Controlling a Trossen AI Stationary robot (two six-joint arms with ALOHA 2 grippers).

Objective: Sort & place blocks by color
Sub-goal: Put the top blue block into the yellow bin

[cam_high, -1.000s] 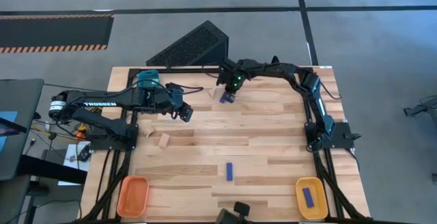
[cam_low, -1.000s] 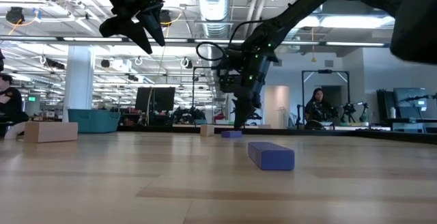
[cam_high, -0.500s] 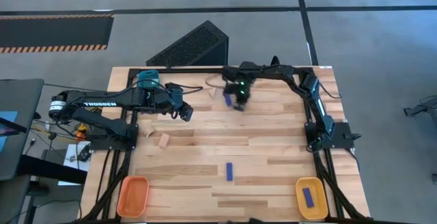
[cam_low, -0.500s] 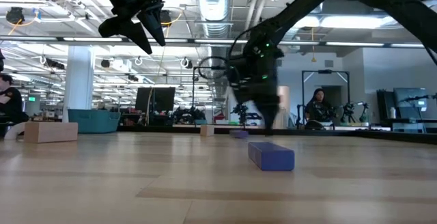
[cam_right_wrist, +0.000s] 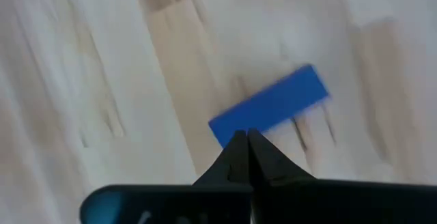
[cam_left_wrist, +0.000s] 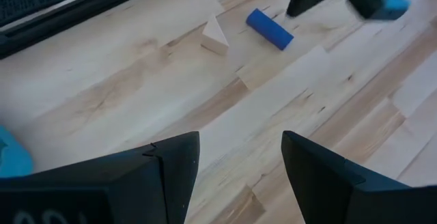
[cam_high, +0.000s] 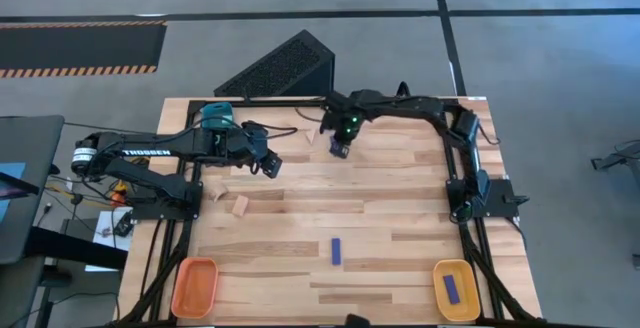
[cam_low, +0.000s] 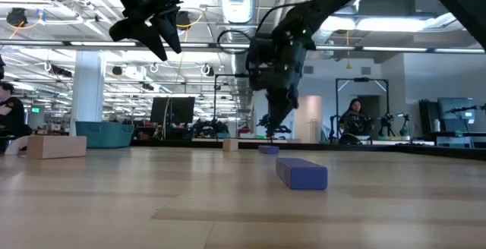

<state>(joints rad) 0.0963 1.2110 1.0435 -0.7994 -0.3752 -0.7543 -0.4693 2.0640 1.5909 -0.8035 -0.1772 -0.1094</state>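
Right gripper [cam_high: 341,151] is hovering near the tabletop's [cam_high: 400,208] far edge, about mid-width. Its fingers [cam_right_wrist: 246,157] are pressed fully together and gripping nothing. In the right wrist view the tips are sitting right over one end of a dark blue bar [cam_right_wrist: 268,105] lying flat on the wood; contact can't be told. In the low view that bar [cam_low: 268,149] is resting on the table below the gripper, not lifted.

Left gripper [cam_high: 271,165] is hanging in the air over the far-left part of the table. Its jaws are partly apart and carrying nothing.

Beside the far bar, toward the left, a small wood wedge [cam_left_wrist: 215,37] is sitting near it but apart. Two more pale wood pieces [cam_high: 234,201] are lying near the left edge, close together.

A second dark blue bar [cam_high: 337,251] is lying mid-table, toward the near edge, well apart from both grippers. A third blue bar [cam_high: 451,289] is lying inside the yellow tray [cam_high: 456,271] at the near-right corner. An orange tray [cam_high: 195,286] is sitting at the near-left corner.
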